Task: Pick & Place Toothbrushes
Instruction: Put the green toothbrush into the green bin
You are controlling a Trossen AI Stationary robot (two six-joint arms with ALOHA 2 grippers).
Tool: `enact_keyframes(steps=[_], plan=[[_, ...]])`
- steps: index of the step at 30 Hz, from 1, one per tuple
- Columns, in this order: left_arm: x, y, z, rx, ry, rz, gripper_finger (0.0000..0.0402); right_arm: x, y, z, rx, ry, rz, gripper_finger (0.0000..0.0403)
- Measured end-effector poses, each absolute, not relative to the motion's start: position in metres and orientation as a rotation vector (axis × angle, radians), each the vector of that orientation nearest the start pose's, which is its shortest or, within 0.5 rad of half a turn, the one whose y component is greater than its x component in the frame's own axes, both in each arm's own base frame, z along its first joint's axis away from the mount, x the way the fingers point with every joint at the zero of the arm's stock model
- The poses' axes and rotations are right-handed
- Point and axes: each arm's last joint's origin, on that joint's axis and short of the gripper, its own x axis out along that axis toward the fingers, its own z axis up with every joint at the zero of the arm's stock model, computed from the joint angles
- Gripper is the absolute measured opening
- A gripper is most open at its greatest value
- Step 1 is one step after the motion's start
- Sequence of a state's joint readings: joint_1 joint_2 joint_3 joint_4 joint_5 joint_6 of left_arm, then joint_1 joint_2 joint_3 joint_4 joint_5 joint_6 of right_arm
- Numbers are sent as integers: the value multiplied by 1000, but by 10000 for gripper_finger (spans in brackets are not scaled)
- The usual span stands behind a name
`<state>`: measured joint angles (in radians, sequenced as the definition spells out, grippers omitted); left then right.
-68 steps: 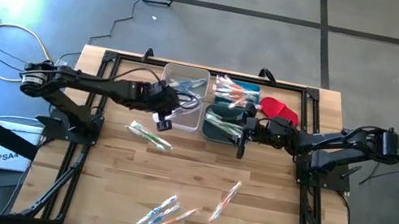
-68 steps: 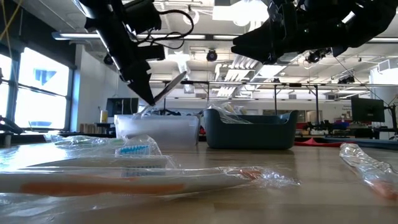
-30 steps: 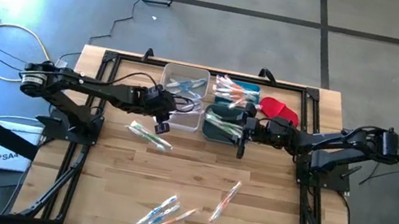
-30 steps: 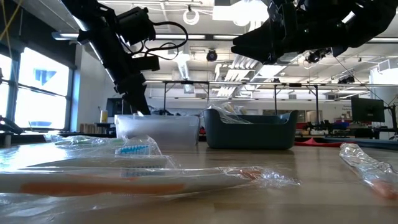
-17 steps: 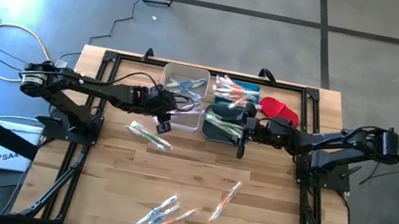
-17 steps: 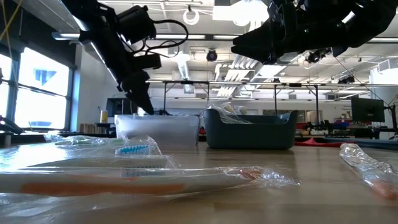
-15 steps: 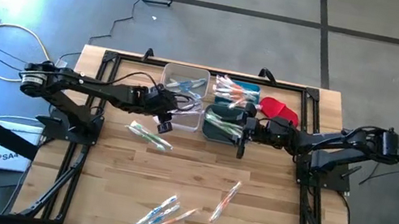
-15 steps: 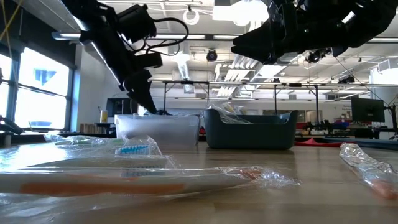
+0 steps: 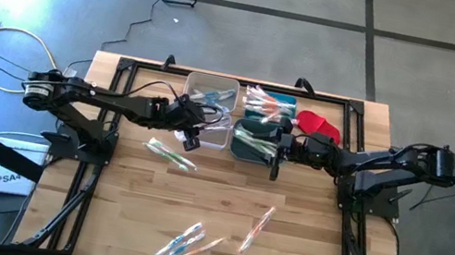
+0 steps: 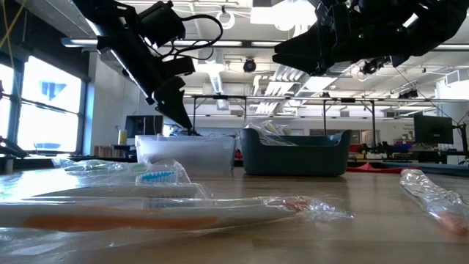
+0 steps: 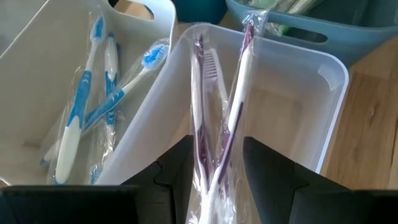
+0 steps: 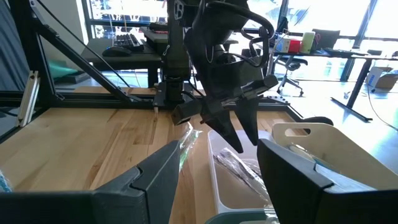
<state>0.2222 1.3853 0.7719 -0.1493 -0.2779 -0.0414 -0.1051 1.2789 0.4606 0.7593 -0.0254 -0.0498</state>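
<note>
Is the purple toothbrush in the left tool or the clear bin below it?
In the clear bin. The left tool has let go of the wrapped purple toothbrush, which lies there with another one.

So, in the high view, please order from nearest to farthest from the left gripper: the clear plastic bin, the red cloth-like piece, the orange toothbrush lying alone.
1. Clear plastic bin, directly beside the left gripper.
2. Red cloth-like piece, far side, right.
3. Orange toothbrush, lying near the front.
</note>
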Motion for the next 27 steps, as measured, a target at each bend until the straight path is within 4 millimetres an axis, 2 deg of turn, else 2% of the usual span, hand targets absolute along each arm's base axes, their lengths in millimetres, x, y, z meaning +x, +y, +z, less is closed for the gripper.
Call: enact_keyframes(steps=[4, 10, 19, 27], plan=[[268, 68, 206, -53, 732, 505, 134, 250, -26, 213, -46, 61, -78, 208], [270, 57, 212, -36, 716, 461, 134, 250, -26, 213, -46, 61, -78, 208], [283, 38, 241, 37, 621, 375, 134, 250, -26, 213, -46, 61, -78, 208], [289, 16, 252, 128, 579, 321, 134, 250, -26, 213, -46, 61, -78, 208]])
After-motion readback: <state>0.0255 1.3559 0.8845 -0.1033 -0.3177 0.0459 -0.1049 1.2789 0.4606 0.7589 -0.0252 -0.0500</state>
